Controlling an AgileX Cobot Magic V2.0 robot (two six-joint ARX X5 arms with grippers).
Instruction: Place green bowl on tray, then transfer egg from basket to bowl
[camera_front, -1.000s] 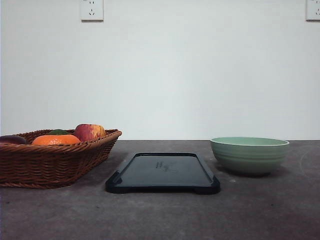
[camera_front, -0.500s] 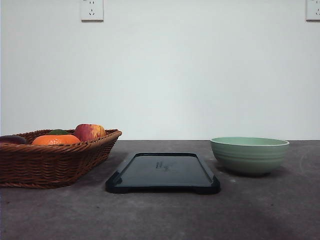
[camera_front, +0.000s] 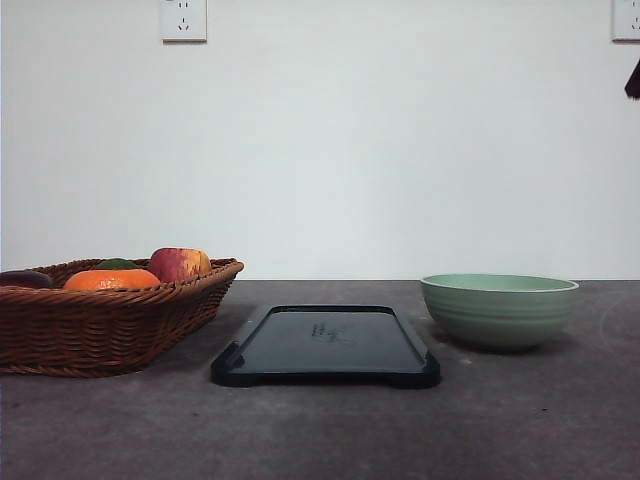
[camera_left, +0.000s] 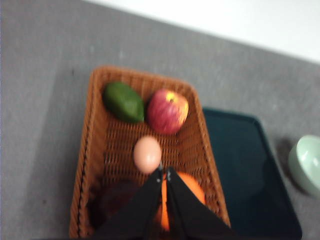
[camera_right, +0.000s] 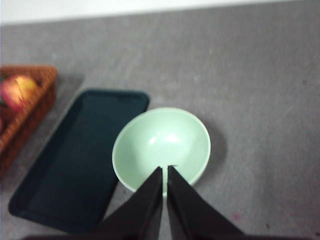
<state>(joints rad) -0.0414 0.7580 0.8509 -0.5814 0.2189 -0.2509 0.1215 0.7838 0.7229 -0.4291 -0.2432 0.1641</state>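
Spreading widest on the worktop (camera_front: 330, 440), the basket (camera_front: 105, 325) holds the egg (camera_left: 147, 154); beside it lies the bare tray (camera_front: 325, 345), then the green bowl (camera_front: 499, 310). Left gripper (camera_left: 164, 172) and right gripper (camera_right: 165, 170) hover above, jaws closed, empty.

The left gripper (camera_left: 164, 171) has two black fingers, broad at the base and tapering to narrow tips, with smooth matte surfaces. The right gripper (camera_right: 164, 170) looks the same: two black wedge-shaped fingers with straight inner edges and small pale glints at the tips.
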